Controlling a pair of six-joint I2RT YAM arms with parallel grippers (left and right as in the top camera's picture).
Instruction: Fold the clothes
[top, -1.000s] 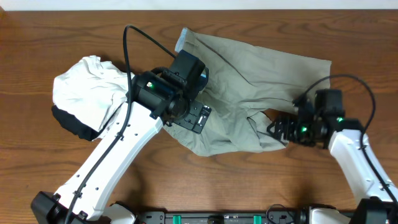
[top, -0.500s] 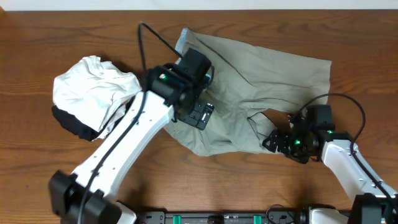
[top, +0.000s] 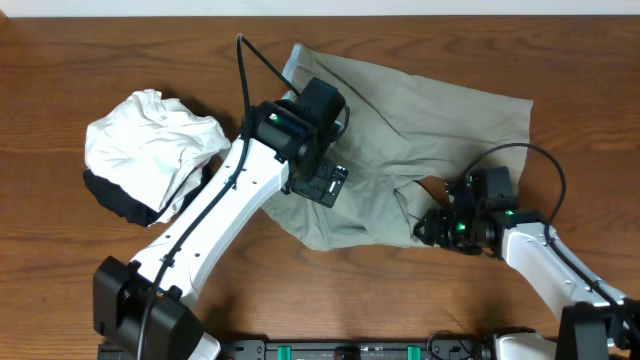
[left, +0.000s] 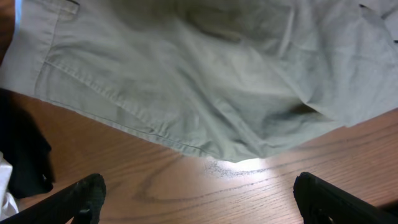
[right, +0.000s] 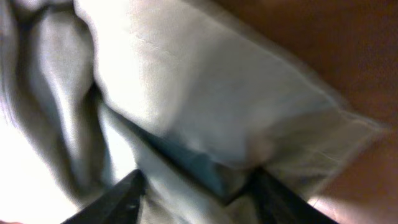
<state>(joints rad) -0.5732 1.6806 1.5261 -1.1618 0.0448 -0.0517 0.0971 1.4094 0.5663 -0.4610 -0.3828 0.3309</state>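
The fingers of my left gripper (left: 202, 200) stand wide apart and empty, just short of the near edge of the clothes (left: 186, 74). My right gripper (right: 199, 198) straddles a fold at their near right corner; I cannot tell if it pinches. The clothes lie spread mid-table (top: 60, 60), reaching toward the far edge. A white garment (top: 150, 140) lies over a black one (top: 115, 200) to the left.

We see a brown wooden table (top: 60, 280). The khaki trousers (top: 430, 120) lie rumpled on it, spread from the middle toward the far right corner. Toward the left edge, a crumpled white garment (top: 140, 150) rests partly over a black garment (top: 110, 200).
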